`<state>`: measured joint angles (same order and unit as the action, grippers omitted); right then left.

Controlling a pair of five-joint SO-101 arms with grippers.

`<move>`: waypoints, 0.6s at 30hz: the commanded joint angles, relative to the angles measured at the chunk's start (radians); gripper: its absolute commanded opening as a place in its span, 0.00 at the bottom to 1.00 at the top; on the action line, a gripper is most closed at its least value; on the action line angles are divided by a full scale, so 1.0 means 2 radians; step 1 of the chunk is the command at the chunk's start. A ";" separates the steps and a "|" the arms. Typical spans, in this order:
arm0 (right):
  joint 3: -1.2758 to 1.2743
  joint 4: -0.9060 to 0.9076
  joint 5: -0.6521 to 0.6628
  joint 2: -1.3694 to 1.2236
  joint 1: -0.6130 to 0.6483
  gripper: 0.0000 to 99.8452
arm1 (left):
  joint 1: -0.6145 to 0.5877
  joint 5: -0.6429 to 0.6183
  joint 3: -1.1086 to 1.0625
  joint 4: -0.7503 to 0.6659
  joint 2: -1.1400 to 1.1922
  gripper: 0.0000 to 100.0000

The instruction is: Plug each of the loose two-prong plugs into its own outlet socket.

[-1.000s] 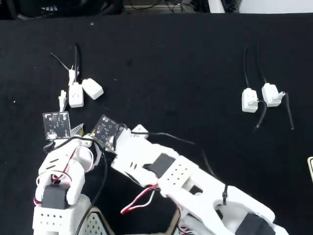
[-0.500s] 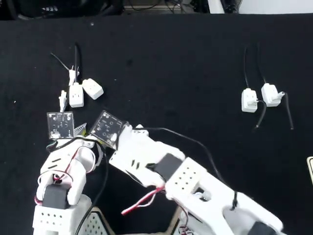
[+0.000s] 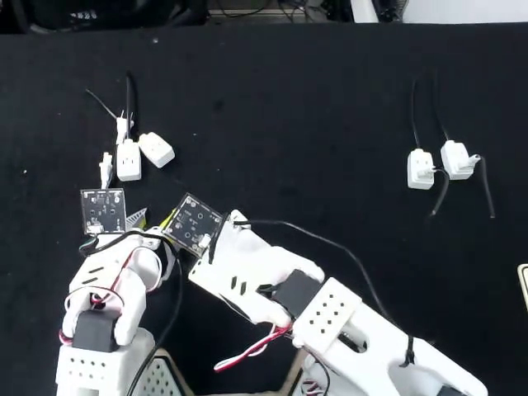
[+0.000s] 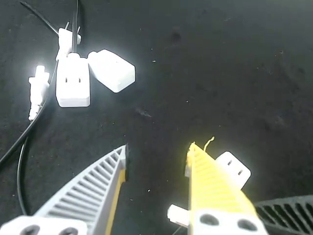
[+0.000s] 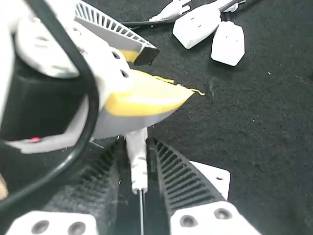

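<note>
White plug (image 5: pixel 137 164) in the right jaws

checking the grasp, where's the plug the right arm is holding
In the right wrist view the plug is clamped in the right gripper's black jaws, close by the left gripper, a white outlet socket beside it.

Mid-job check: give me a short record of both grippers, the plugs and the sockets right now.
left gripper: open, nothing held
right gripper: shut on a white plug
nearest socket: white, lying beside the right gripper
left group: two white sockets with small plugs next to them
right group: two white blocks, far from both grippers
</note>
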<state>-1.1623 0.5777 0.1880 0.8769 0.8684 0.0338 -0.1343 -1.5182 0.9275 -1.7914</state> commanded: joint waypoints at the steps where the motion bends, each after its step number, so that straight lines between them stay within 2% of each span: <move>1: 0.011 -0.019 -0.005 0.025 -0.008 0.01 | 0.005 0.004 0.003 -0.005 0.008 0.20; 9: 0.024 -0.018 -0.005 0.025 -0.020 0.01 | 0.007 0.004 0.003 -0.005 0.009 0.20; 18: 0.064 0.038 -0.005 0.025 -0.021 0.01 | 0.005 0.004 0.002 -0.005 0.009 0.20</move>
<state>-1.1193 0.6467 0.1880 0.8769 0.8669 0.0353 -0.1358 -1.5182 0.9260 -1.7898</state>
